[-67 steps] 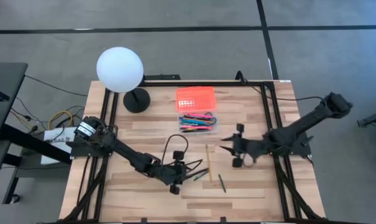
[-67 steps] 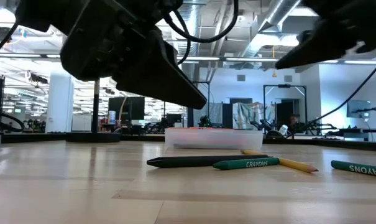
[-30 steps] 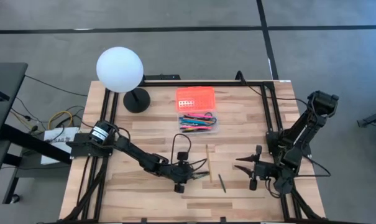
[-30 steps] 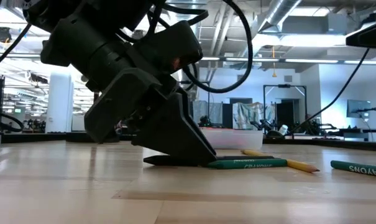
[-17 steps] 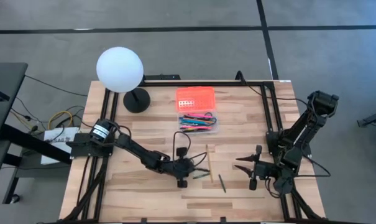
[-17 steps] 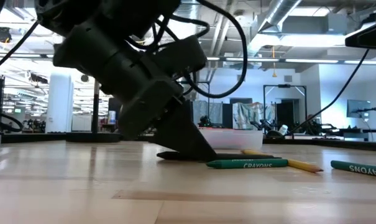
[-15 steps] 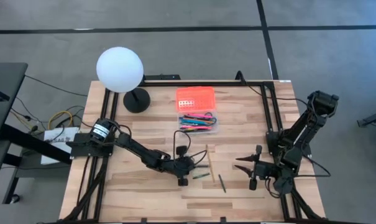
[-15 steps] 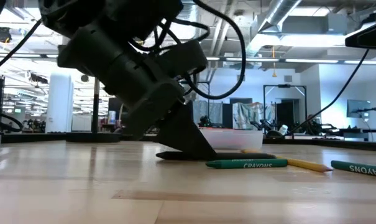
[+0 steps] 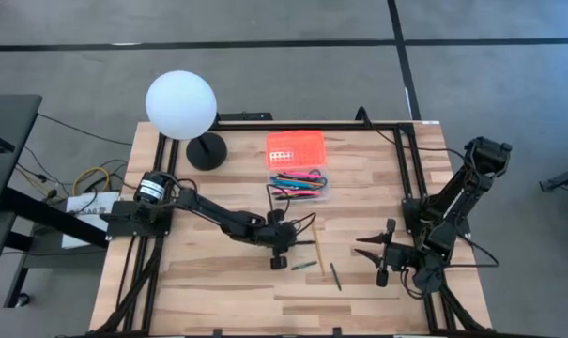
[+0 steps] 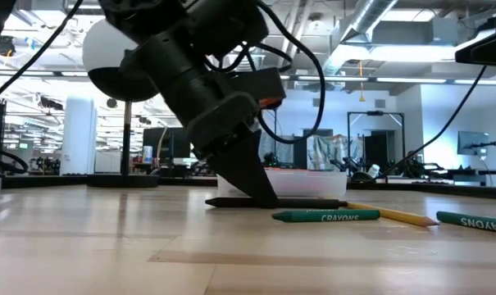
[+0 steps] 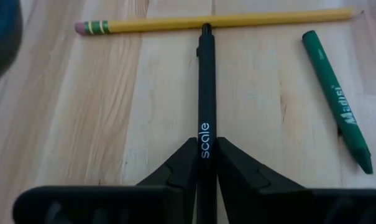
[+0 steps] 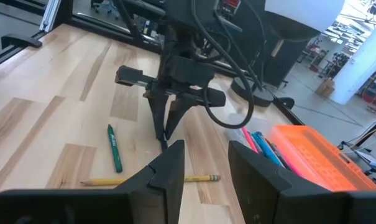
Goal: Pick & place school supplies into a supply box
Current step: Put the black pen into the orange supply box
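The supply box stands open at the far middle: its orange lid [image 9: 296, 146] and, beside it, the clear base [image 9: 299, 185] holding several coloured pens. On the wood lie a yellow pencil [image 9: 315, 246], a green crayon [image 9: 305, 266] and a second green crayon [image 9: 335, 276]. My left gripper [image 9: 291, 246] is shut on a black pen [image 10: 313, 201] just left of the pencil. My right gripper [image 9: 373, 252] hovers open near the right edge, touching nothing. Scissors handles show in the supply box. My left gripper pinches the black pen's barrel [image 11: 204, 134] between its two fingers, at the printed word "scale". The fingers [image 10: 249, 168] slant down from above and lie along the pen. The pen lies level, low at the tabletop, its free end [image 11: 206, 29] against the yellow pencil [image 11: 219, 22].
A white globe lamp [image 9: 181, 105] on a black base [image 9: 207, 150] stands at the far left corner. Black frame rails run along the table's left and right sides. The green crayon [image 11: 337, 99] lies close beside the held pen. Bare wood lies along the near edge.
My left gripper has come down, shut on the black pen and moved toward the far edge, nearer the supply box. The pen has gone along with it, away from the green crayon, staying level and low. The right arm has moved to the right.
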